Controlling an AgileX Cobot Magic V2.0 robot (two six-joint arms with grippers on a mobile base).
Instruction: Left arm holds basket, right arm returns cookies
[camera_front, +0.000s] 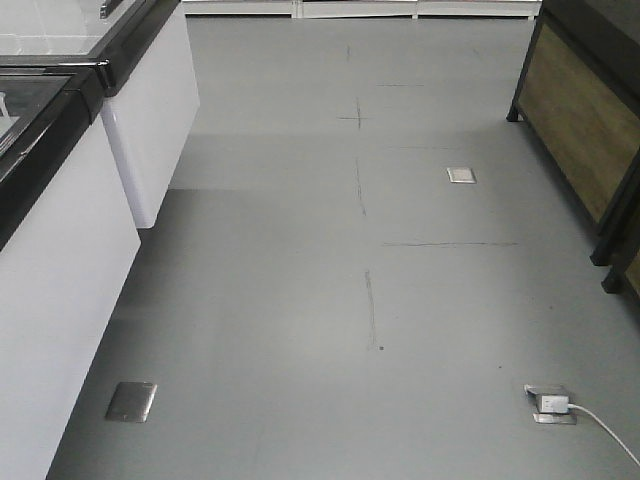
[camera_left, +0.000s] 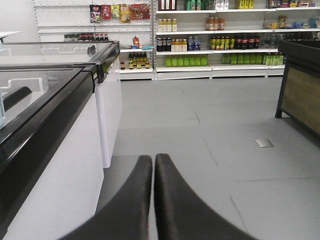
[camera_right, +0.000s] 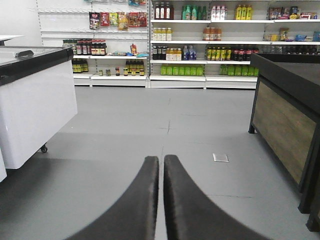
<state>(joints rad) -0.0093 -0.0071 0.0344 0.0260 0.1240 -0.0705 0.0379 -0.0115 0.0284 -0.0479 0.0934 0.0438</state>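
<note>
The basket and the cookies are out of view in every frame. My left gripper (camera_left: 153, 157) is shut, its two black fingers pressed together with nothing between them, pointing down the aisle beside a white chest freezer (camera_left: 55, 165). In the right wrist view my right gripper (camera_right: 161, 159) is also shut and holds nothing, hanging above the grey floor (camera_right: 125, 145). Neither arm shows in the front view.
White chest freezers with black rims (camera_front: 60, 200) line the left of the aisle. A dark wood-panelled display stand (camera_right: 287, 120) flanks the right. Stocked shelves of bottles (camera_right: 200, 45) stand at the far end. Floor sockets (camera_front: 131, 400) and a plugged white cable (camera_front: 590, 420) lie on the floor.
</note>
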